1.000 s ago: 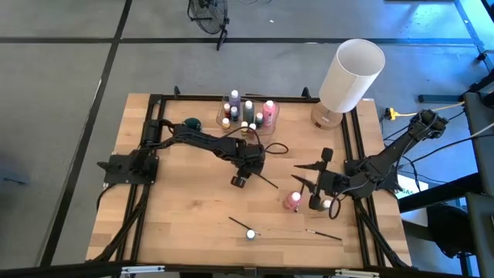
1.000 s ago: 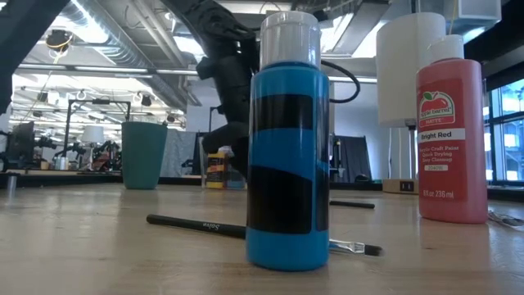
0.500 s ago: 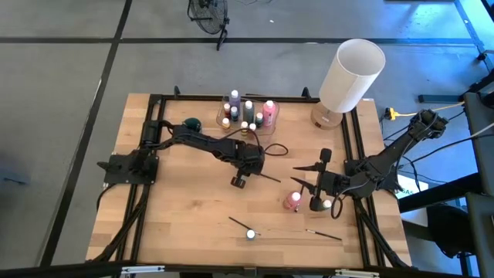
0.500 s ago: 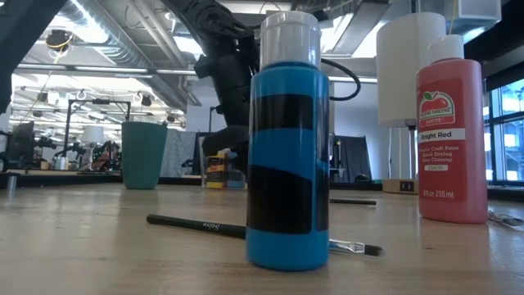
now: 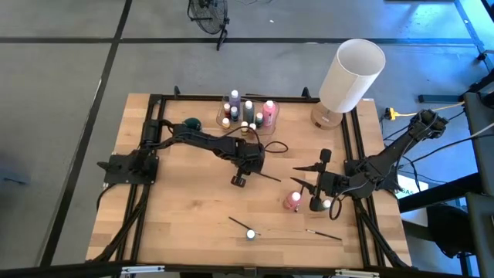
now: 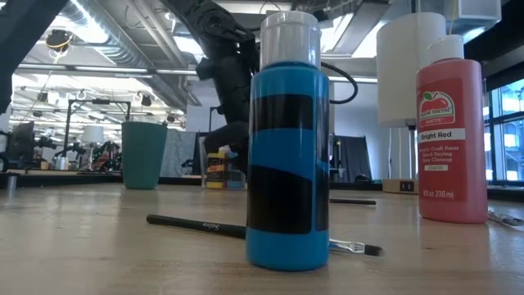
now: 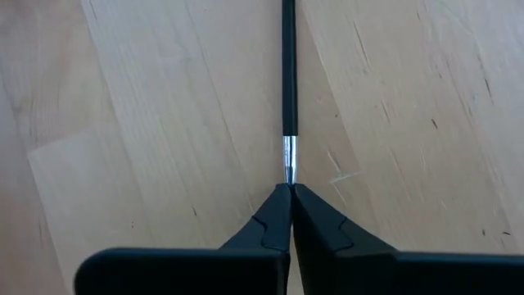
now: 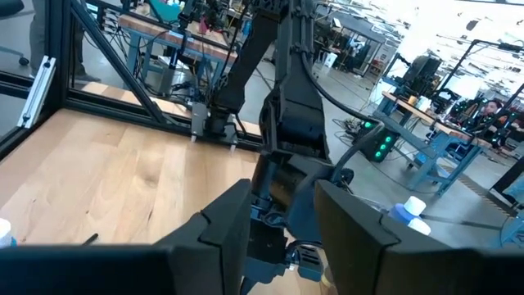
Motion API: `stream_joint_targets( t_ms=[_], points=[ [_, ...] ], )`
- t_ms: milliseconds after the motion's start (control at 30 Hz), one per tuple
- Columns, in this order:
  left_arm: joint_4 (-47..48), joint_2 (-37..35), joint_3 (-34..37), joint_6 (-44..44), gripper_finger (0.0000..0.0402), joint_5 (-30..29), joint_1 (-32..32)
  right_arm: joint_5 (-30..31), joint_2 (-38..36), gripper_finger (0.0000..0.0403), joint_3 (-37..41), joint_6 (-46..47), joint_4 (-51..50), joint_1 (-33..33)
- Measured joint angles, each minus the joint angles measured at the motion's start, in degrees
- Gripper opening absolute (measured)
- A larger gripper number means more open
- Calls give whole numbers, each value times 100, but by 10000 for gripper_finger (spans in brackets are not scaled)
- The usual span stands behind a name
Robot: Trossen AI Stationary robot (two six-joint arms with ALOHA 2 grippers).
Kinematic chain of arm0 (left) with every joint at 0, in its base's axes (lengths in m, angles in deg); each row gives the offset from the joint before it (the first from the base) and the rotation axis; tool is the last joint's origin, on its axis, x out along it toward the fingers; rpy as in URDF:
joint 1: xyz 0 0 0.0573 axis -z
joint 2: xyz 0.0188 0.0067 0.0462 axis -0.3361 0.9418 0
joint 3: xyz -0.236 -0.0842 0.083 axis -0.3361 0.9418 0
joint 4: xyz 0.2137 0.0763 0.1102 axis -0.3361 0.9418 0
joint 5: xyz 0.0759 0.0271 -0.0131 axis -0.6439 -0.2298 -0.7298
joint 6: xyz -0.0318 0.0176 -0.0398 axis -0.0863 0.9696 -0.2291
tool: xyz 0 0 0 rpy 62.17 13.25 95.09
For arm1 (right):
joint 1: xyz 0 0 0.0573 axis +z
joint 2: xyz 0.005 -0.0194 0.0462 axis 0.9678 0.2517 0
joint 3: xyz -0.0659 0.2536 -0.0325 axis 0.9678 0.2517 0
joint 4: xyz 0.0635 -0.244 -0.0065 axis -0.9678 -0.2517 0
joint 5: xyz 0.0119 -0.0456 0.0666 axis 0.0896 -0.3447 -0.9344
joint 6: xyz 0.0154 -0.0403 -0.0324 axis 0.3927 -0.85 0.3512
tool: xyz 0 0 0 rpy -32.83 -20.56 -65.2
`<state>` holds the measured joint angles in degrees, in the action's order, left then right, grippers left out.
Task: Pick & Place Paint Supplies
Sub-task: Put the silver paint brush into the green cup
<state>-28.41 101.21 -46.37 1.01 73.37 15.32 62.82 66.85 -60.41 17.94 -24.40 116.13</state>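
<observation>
The left claw (image 5: 239, 181) sits near the middle of the wooden surface (image 5: 177, 216), its two dark fingers (image 7: 274, 217) pressed together on the metal ferrule end of a thin black paintbrush (image 7: 288, 74) — in the left wrist view the brush handle runs straight out from between the fingertips, lying against the wood. Behind the left arm, at the far edge, a cluster of small paint bottles (image 5: 247, 114) stands beside a dark teal cup (image 5: 191, 123). The right claw (image 5: 320, 202) is raised high over the right side; its fingers (image 8: 221, 225) stand partly apart with nothing visible between them. Nearer the front edge a blue bottle with a white cap (image 5: 251, 233) stands upright touching a second paintbrush (image 5: 238, 224), and a third brush (image 5: 323, 234) lies to its right. In the low view the blue bottle (image 6: 287, 156) fills the middle — a red one (image 6: 451, 139) stands to its right.
</observation>
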Motion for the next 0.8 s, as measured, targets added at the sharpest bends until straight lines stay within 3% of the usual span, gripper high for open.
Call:
stream_joint_targets(
  t_ms=[800],
  points=[
    [-29,-292,-4,43,1,-28,172,7,0,140,0,33,-123,0]
  ],
)
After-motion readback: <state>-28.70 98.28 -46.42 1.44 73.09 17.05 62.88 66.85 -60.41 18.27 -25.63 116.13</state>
